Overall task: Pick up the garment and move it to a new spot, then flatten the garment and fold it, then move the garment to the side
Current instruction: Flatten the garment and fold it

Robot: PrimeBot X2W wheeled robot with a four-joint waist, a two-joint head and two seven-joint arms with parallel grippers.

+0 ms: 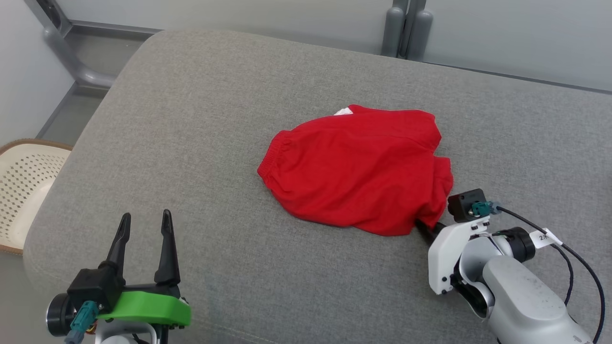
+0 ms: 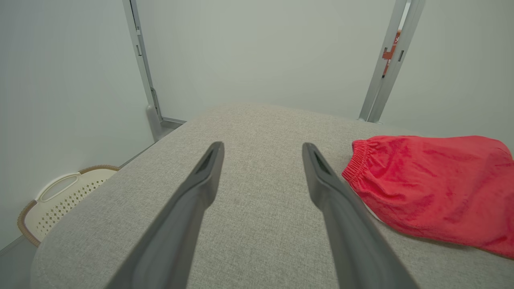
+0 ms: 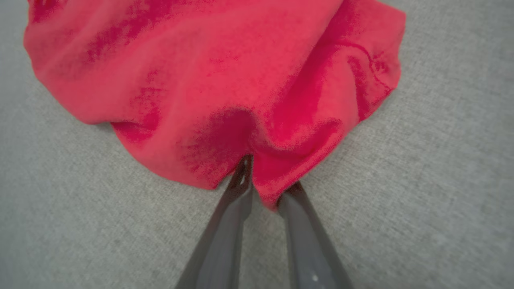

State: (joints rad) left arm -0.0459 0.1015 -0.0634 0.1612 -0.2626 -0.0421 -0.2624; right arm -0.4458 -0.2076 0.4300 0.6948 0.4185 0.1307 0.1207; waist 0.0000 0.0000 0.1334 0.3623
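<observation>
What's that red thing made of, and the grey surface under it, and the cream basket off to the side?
The red garment looks like soft matte knit cloth, probably cotton: it wrinkles and has a gathered waistband. The grey surface seems woven upholstery over padding: fine weave, rounded edges. The cream basket looks like perforated plastic.

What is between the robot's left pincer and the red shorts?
Just bare grey cushion lies between the left pincer and the red shorts, as the head view shows.
</observation>
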